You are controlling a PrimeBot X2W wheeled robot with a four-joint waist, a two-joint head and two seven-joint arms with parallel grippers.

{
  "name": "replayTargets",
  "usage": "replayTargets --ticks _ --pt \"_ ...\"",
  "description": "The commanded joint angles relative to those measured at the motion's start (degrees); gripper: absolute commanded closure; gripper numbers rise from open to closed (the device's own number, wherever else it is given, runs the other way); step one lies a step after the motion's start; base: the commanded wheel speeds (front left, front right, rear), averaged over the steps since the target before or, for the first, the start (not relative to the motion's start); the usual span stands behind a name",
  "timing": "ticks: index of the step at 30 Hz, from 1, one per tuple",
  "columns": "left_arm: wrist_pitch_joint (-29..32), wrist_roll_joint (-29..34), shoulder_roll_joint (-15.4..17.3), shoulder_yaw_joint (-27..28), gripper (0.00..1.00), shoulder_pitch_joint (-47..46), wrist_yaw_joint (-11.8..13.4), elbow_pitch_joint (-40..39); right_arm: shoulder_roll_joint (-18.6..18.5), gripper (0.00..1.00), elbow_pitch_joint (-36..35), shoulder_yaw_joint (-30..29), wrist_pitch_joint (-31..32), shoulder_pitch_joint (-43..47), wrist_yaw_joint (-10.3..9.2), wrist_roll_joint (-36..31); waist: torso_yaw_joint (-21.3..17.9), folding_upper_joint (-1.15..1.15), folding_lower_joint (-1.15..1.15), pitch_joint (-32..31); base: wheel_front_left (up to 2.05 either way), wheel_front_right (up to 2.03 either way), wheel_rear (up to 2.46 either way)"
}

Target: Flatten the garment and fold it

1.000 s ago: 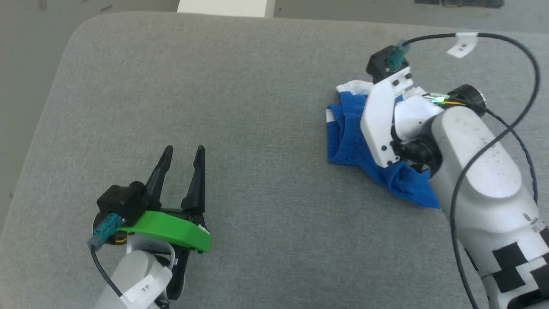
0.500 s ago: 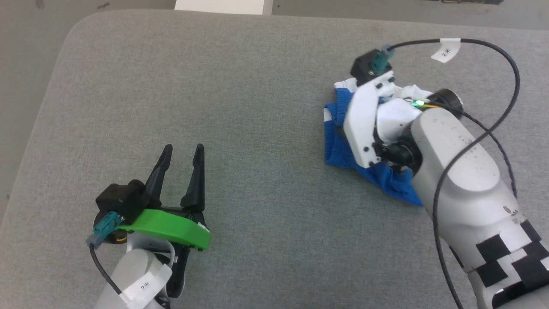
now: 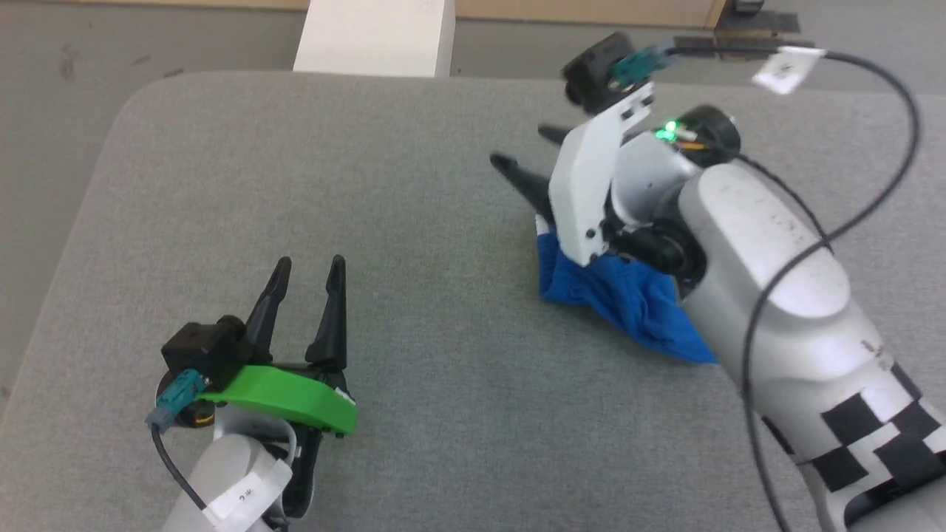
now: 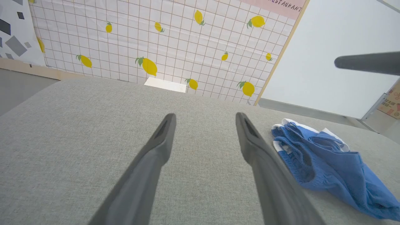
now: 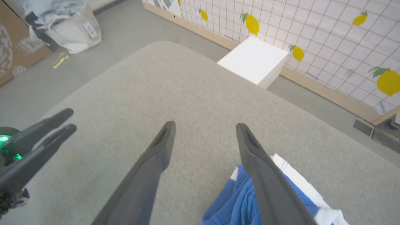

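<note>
Right gripper (image 3: 519,146) has its fingers spread apart and holds nothing, up off the grey padded surface (image 3: 414,185). The garment (image 3: 621,295) is a crumpled blue heap with a white edge, lying just below and behind its fingers, under the wrist. Left gripper (image 3: 310,261) is also spread and empty, up above the surface, well apart from the garment off to its right.
</note>
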Motion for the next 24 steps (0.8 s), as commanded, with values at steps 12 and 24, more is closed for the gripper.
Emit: replayTargets --ticks 12,24 --pt "0.22 -0.27 1.73 0.96 0.0 1.88 1.16 0.03 -8.78 0.0 -8.49 -12.99 -26.71 8.22 -0.08 0.32 -5.46 0.0 0.0 -8.43 0.0 0.0 0.0" --pt "0.2 -1.21 1.3 1.72 0.0 4.19 2.76 0.33 -6.44 0.0 -17.35 -32.87 -42.21 32.01 -0.08 -6.56 -6.3 0.0 0.0 -12.06 0.0 0.0 0.0"
